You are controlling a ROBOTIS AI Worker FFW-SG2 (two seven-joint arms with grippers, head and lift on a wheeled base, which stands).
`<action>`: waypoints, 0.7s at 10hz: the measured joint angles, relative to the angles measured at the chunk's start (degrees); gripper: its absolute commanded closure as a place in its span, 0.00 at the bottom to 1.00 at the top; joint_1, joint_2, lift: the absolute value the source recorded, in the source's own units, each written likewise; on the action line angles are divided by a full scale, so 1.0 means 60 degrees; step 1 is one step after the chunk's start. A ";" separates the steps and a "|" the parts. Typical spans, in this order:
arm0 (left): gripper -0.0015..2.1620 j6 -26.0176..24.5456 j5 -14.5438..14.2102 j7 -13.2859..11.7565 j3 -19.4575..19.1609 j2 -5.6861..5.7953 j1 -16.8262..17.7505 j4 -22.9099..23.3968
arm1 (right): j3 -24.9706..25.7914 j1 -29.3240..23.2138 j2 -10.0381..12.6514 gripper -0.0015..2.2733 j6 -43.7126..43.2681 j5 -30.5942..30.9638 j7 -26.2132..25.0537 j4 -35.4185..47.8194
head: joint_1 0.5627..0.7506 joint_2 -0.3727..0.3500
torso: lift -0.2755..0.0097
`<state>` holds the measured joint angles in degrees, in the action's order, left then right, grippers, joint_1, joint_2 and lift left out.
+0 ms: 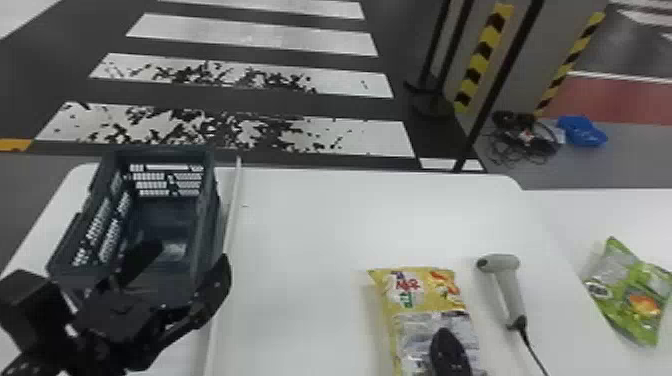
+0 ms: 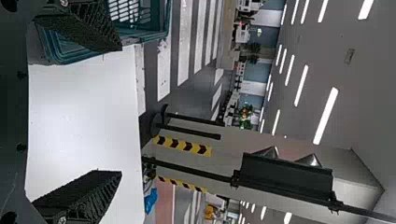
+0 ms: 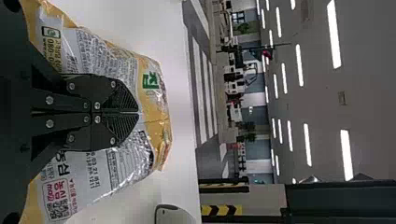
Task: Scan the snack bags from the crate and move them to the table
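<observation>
yellow snack bag: we see the yellow snack bag [image 1: 424,295] at lower right of centre in the head view, over the table [image 1: 310,225]; its film is crinkled, yellow at the end and silvery along the printed panel.
right gripper: we find the right gripper [image 1: 450,352] at the bottom of that view, its flat, ridged black fingers together, clamped on the bag's film.
scanner: we have the scanner [image 1: 509,290] just beside the bag, smooth grey plastic with a rounded head and black cord.
green snack bag: we spot the green snack bag [image 1: 632,295] at the right edge, glossy and creased.
crate: we see the crate [image 1: 212,220] at left, dark rigid plastic with slotted walls; a thin pale strip [image 1: 231,220] runs beside it.
left gripper: we see the left gripper [image 1: 192,254] at lower left, fingers apart at the crate's near end.
</observation>
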<state>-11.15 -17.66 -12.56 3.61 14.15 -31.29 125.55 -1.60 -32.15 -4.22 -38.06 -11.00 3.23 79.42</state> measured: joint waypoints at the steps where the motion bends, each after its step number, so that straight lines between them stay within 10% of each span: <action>1: 0.02 0.0013 0.0000 0.0001 -0.0001 0.0000 0.0000 0.0016 | 0.0144 -0.0157 -0.0003 0.89 0.0072 -0.0129 -0.0007 0.0562 | 0.70 0.28 | 0.63; 2: 0.02 0.0018 0.0000 0.0000 -0.0002 0.0006 0.0002 0.0050 | 0.0305 -0.0369 -0.0012 0.62 0.0335 -0.0241 -0.0008 0.1315 | 0.70 0.26 | 0.63; 3: 0.02 0.0019 0.0000 0.0000 -0.0002 0.0008 0.0016 0.0072 | 0.0417 -0.0494 -0.0021 0.10 0.0641 -0.0232 -0.0009 0.1851 | 0.70 0.25 | 0.63; 7: 0.02 0.0020 0.0000 0.0000 0.0014 0.0001 0.0079 0.0095 | 0.1225 -0.0559 -0.0511 0.00 0.3904 0.0015 0.0074 0.3378 | 0.70 0.20 | 0.63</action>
<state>-11.03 -17.66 -12.56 3.69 14.15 -30.81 126.12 5.76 -35.50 -7.28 -14.64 -10.91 3.68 99.69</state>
